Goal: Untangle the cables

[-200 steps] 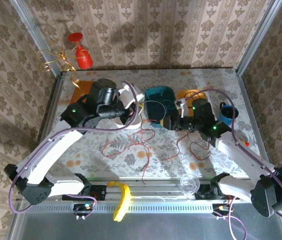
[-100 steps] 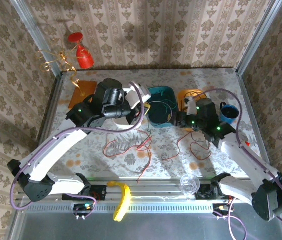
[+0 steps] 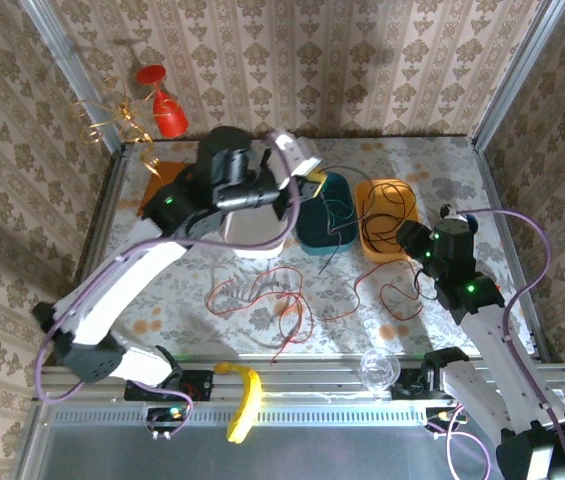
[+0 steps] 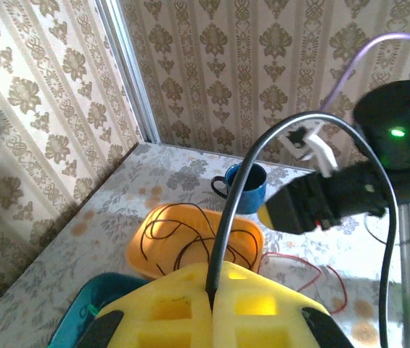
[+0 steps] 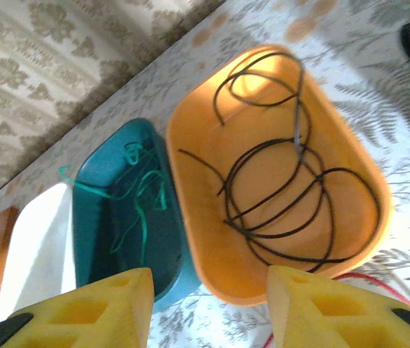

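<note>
wallpapered booth, floral-cloth table [image 3: 192, 320], three trays in a row at the back.

top view: left gripper [image 3: 314, 178] is raised above the teal tray [image 3: 307, 240], with a thin dark line hanging from it toward the table. right gripper [image 3: 409, 240] sits low beside the orange tray [image 3: 362, 215]. red cable [image 3: 252, 295] lies in loose loops on the cloth in front of the white tray [image 3: 257, 240], with more red loops off to the right.

left wrist: jaws clenched on a black cable [image 4: 223, 232]. it rises from between the pads, arcs over and drops out of frame on the right. the orange tray and a blue mug [image 4: 248, 187] are below.

right wrist: jaws apart, nothing between them, hovering over the trays. coiled black cable [image 5: 292, 188] is in the orange tray [image 5: 179, 181], green cable [image 5: 139, 196] in the teal tray [image 5: 88, 239], one green end draped over the rim.

my read: sorting by colour. green is done, black is partly done and the left is lifting a black strand clear. can't tell if its far end is free.

next: carry it over the orange tray, lower and release without snagging the coil. the red then goes to the white tray, and the right is free for that.
</note>
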{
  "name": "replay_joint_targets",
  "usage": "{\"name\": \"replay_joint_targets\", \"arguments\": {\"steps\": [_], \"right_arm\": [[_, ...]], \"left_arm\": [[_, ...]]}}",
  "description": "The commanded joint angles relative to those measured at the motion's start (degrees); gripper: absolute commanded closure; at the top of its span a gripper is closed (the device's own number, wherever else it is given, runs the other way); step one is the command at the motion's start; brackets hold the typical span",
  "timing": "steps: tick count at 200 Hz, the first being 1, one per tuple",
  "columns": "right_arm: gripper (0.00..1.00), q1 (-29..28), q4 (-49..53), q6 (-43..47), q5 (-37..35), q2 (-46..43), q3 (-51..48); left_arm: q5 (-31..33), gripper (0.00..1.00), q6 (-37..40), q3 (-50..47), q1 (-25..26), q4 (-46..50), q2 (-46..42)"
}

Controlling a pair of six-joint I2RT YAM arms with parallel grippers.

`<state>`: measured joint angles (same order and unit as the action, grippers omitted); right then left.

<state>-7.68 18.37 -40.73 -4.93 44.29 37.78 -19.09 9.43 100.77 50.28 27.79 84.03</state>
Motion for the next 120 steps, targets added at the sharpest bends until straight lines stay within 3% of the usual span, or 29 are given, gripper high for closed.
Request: {"name": "replay_joint_targets", "arguments": {"steps": [1, 33, 52, 84, 120], "right_arm": [[0.53, 1.3, 5.2, 0.9, -6.7, -2.6, 2.3], [0.52, 3.1, 7.8, 2.6, -6.9, -4.0, 4.2], [0.52, 3.5, 9.1, 3.1, -6.0, -4.0, 4.9], [0.52, 3.7, 10.3, 4.1, -4.4, -4.4, 5.3], [0.52, 3.7, 10.4, 4.7, -2.6, -4.2, 5.2]], "left_arm": [[-2.1, 1.0, -2.2, 5.0, 0.2, -4.5, 9.4], [-3.5, 1.0, -5.6, 14.6, -0.2, -10.8, 21.7], [-1.0, 1.0, -9.1, 19.3, -1.2, -14.6, 28.2], [1.0, 1.0, -13.4, 28.8, -3.1, -12.1, 40.4], [-0.5, 1.0, -15.8, 32.4, -3.5, -10.5, 52.1]]}}
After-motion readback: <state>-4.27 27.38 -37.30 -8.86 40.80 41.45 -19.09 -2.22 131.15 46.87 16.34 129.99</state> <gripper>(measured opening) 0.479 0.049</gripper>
